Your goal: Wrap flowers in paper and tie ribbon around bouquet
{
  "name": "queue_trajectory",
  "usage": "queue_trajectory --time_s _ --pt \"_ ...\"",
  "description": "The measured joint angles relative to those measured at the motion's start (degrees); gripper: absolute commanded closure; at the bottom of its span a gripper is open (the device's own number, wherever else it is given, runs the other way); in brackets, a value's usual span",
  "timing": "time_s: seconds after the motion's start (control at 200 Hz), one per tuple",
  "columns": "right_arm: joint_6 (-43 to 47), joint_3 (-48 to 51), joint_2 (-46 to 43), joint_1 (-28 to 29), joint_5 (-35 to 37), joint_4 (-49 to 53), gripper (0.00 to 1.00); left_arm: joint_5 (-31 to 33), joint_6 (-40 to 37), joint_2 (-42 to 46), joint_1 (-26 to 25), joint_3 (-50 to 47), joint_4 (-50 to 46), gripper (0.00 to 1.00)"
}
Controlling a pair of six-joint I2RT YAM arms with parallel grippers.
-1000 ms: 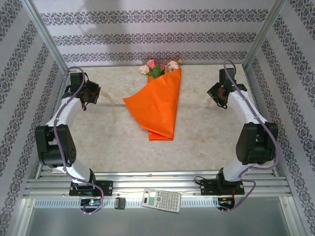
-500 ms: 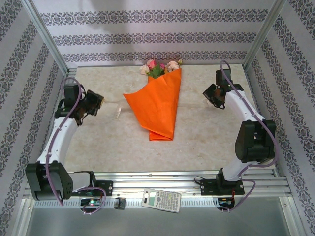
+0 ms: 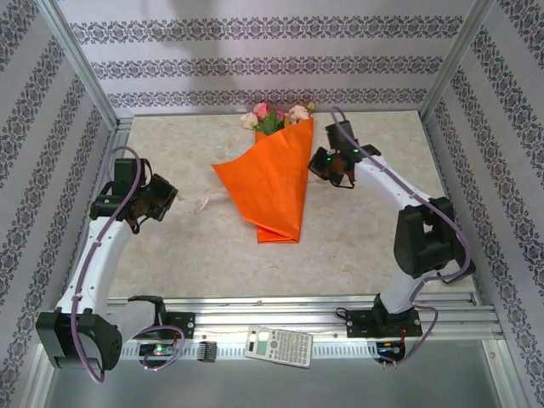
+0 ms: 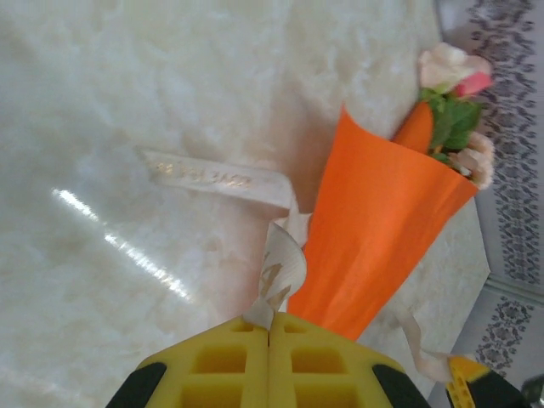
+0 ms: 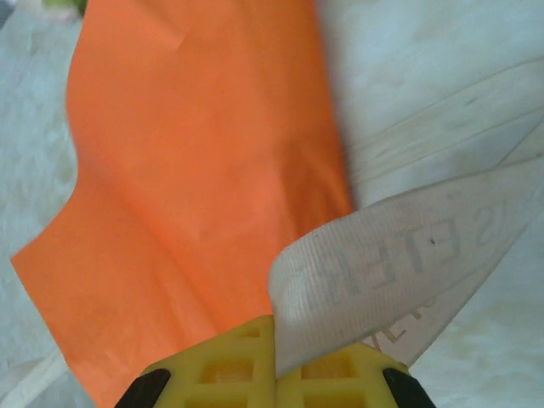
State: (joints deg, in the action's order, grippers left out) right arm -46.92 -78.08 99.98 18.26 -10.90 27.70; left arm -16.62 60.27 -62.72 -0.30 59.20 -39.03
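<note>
**Uneven pull could drag bouquet**

Left gripper (image 3: 157,197), nine o'clock, pinches one ribbon (image 4: 217,177) end. The bouquet (image 3: 274,183) lies centre, roses (image 3: 276,115) toward twelve. The right gripper (image 3: 330,166), two o'clock, pinches ribbon too (lettering printed on it). Lopsided tension may slide or crush the paper (image 5: 195,170).

lying flat mid-table (image 3: 365,229) as a bouquet (image 3: 272,183) — narrow cone of creased bright orange paper (image 4: 382,229), narrow end toward the near edge, wide end far. peeking from that wide end: flowers (image 3: 274,115), pink, magenta and cream rose heads over green leaves. on the table at both sides of the cone, untied: pale beige ribbon (image 4: 217,177), flat, faintly printed — one end pinched in the left gripper (image 4: 269,331), the other in the right gripper (image 5: 274,357).
</note>
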Motion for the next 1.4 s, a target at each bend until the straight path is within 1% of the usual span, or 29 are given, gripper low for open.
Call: queue_trajectory --time_s 0.06,0.15,0.215,0.285,0.355,0.425,0.505,0.584,0.624,0.664,0.684,0.719,0.779,0.829,0.864,0.884,0.899,0.919,0.979,1.084,1.134,1.224,1.289,1.349,1.399 --pt "-0.04 -0.20 1.16 1.25 -0.44 -0.46 1.00 1.62 -0.90 -1.16 -3.41 2.93 1.20 1.00" --pt "-0.37 -0.20 2.80 1.77 -1.16 -0.55 1.00 4.72 -2.62 -4.83 -10.32 7.43 5.18 1.00" --pt "-0.68 -0.22 4.02 1.73 -1.88 -0.48 1.00 6.58 -4.35 -9.68 -15.65 11.67 8.90 1.00" --pt "-0.90 -0.28 5.22 1.70 -2.75 -0.31 1.00 7.76 -6.58 -15.87 -20.06 16.22 13.84 1.00" --pt "-1.14 -0.28 6.01 1.66 -3.61 -0.28 1.00 7.63 -9.09 -23.28 -23.76 21.24 18.99 1.00" --pt "-1.36 -0.20 6.19 1.66 -3.80 -0.17 1.00 6.29 -11.67 -32.54 -26.73 28.17 22.84 1.00" --pt "-1.64 0.26 5.92 1.60 -3.76 -0.35 1.00 3.91 -13.68 -42.32 -29.00 34.38 26.58 1.00" --pt "-1.86 2.01 4.85 1.44 -3.58 -0.31 1.00 1.05 -14.99 -50.88 -30.56 39.15 28.24 1.00" --pt "-2.01 3.06 4.00 1.36 -3.41 -0.09 1.00 -0.44 -15.39 -55.39 -31.17 41.53 28.48 0.96" --pt "-2.19 4.31 2.91 1.33 -3.04 -0.02 1.00 -1.73 -15.54 -59.12 -31.56 43.32 28.61 0.89" --pt "-2.21 5.01 2.25 1.33 -2.86 0.07 1.00 -2.34 -15.54 -60.96 -31.65 44.13 28.61 0.83" --pt "-2.23 6.21 1.03 1.09 -2.54 0.13 1.00 -3.32 -15.41 -63.69 -31.95 45.16 28.50 0.67" --pt "-2.25 8.11 -1.05 0.92 -2.08 0.44 1.00 -4.76 -15.76 -67.65 -32.24 46.82 27.69 0.52" --pt "-2.25 9.22 -2.34 0.59 -2.01 0.74 1.00 -5.70 -15.85 -70.16 -32.37 49.05 25.66 0.45" --pt "-2.23 9.88 -2.99 0.35 -1.81 0.74 1.00 -6.14 -16.55 -71.91 -32.44 51.76 23.10 0.41" --pt "-2.21 10.27 -3.41 0.20 -1.79 0.76 1.00 -6.19 -16.76 -72.85 -32.50 53.72 21.27 0.38" --pt "-2.21 10.51 -3.61 0.20 -1.77 0.76 1.00 -6.25 -17.16 -73.33 -32.52 55.01 20.13 0.36" --pt "-2.21 10.91 -3.87 0.00 -1.62 0.74 1.00 -6.25 -17.25 -73.77 -32.59 56.68 18.64 0.30" --pt "-2.21 11.69 -4.22 -0.39 -1.44 0.81 1.00 -6.05 -18.08 -74.03 -32.74 60.76 14.86 0.28" --pt "-2.19 12.20 -4.26 -0.94 -0.94 1.25 1.00 -5.44 -18.01 -69.83 -33.09 62.97 10.84 0.27" --pt "-2.14 12.22 -4.31 -1.29 -0.74 1.25 1.00 -5.14 -17.79 -67.08 -33.09 62.79 9.07 0.30" --pt "-2.12 12.35 -4.61 -1.68 -0.44 1.22 1.00 -4.04 -15.85 -60.43 -32.72 59.52 7.76 0.34" --pt "-1.97 12.85 -5.22 -2.05 -0.28 1.20 1.00 -3.91 -13.66 -55.54 -31.80 55.78 7.26 0.34" --pt "-1.92 13.27 -5.84 -2.40 -0.28 1.31 1.00 -4.00 -11.93 -52.74 -30.38 52.72 7.26 0.34" --pt "-1.90 13.44 -6.14 -2.54 -0.26 1.29 1.00 -4.22 -10.60 -51.21 -28.83 49.68 8.09 0.38"
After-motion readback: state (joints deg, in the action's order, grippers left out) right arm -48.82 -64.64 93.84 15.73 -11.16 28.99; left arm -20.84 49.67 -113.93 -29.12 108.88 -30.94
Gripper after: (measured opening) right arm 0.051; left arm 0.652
